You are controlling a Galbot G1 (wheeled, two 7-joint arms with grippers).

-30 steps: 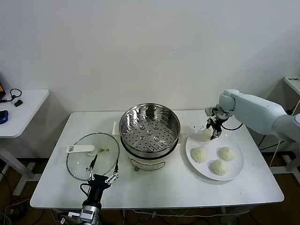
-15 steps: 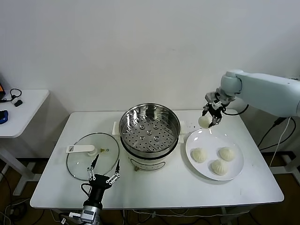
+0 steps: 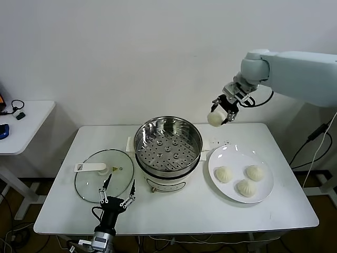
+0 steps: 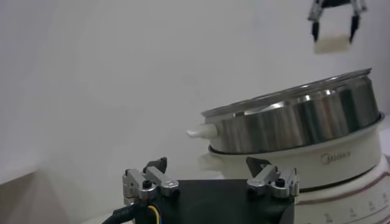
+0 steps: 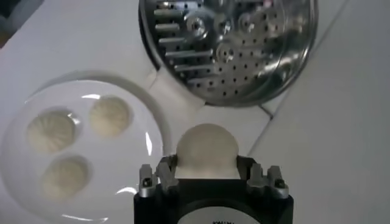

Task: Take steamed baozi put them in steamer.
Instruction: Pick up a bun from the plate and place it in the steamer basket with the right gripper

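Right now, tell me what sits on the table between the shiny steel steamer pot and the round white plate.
Nothing: the head view shows bare white tabletop between steamer and plate.

A pale grey-white arm (image 3: 295, 68) with a rounded joint and black cable is seen upper right; a black, silver-fingered left gripper (image 3: 116, 200) is seen lower left.

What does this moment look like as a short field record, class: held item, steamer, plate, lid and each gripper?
held item: one steamed baozi in the right gripper, raised between plate and steamer
steamer: open, perforated tray bare
plate: three baozi
glass lid: flat on table beside steamer
left gripper: open, idle at the table's near edge
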